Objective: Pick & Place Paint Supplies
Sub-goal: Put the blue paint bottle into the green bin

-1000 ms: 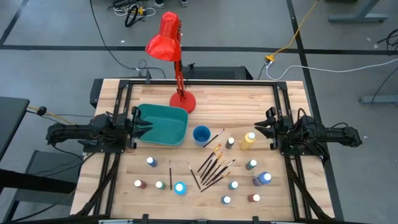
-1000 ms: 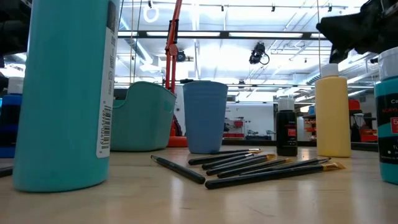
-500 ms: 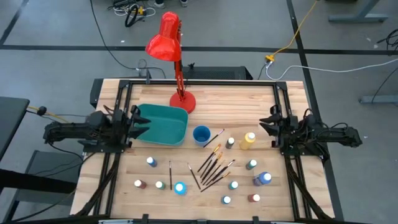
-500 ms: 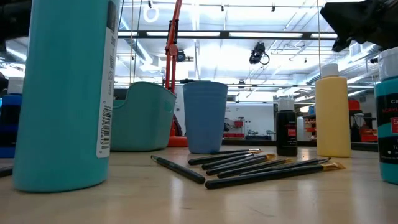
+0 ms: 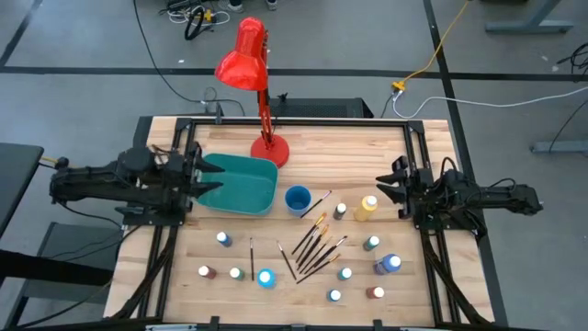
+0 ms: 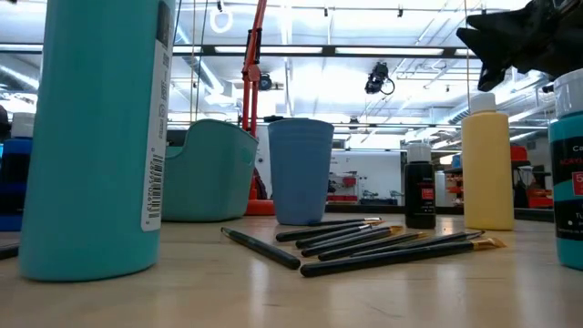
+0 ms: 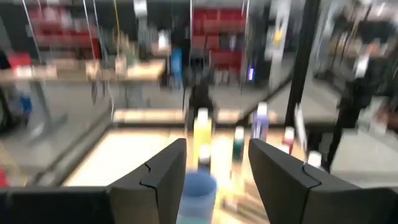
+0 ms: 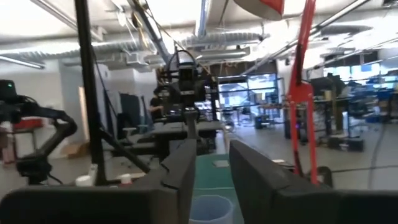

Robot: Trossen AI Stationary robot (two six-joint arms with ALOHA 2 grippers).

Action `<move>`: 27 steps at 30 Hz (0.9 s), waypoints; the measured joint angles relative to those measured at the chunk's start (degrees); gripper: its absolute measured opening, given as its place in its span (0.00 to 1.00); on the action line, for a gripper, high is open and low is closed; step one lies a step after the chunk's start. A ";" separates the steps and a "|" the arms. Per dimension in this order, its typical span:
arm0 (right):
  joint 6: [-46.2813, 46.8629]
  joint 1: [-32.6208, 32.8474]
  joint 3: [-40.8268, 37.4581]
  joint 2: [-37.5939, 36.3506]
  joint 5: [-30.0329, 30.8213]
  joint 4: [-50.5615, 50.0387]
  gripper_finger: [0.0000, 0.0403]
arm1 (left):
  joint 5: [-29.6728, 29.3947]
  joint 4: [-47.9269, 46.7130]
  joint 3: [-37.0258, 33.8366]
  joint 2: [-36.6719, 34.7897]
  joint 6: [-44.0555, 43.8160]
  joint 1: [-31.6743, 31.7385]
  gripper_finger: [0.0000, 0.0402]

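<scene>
Overhead, we see the left gripper [image 5: 213, 176] at middle left, fingers spread over the near rim of the teal bin [image 5: 241, 183] — pinching nothing. At middle right the right gripper [image 5: 387, 186] hangs with fingers parted and empty, just beside the yellow bottle [image 5: 367, 207]. Below the blue cup [image 5: 297, 199], the brushes [image 5: 315, 246] lie fanned at centre, with small paint bottles [image 5: 223, 239] scattered across the lower frame — all on the wooden table [image 5: 317, 152].
</scene>
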 joint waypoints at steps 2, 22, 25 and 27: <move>1.46 0.00 0.00 1.95 -0.55 2.23 0.35 | 0.40 -6.03 3.05 2.66 -1.43 -0.02 0.47; -4.67 0.00 0.00 15.59 1.88 14.90 0.51 | 9.45 -28.29 4.01 26.84 -45.72 -12.29 0.47; -4.68 0.00 0.00 16.02 1.77 14.88 0.51 | 9.32 -28.95 4.01 29.76 -49.85 -13.94 0.47; -4.69 0.00 0.00 16.08 1.77 14.90 0.51 | 9.01 -29.15 4.01 31.83 -51.73 -14.96 0.47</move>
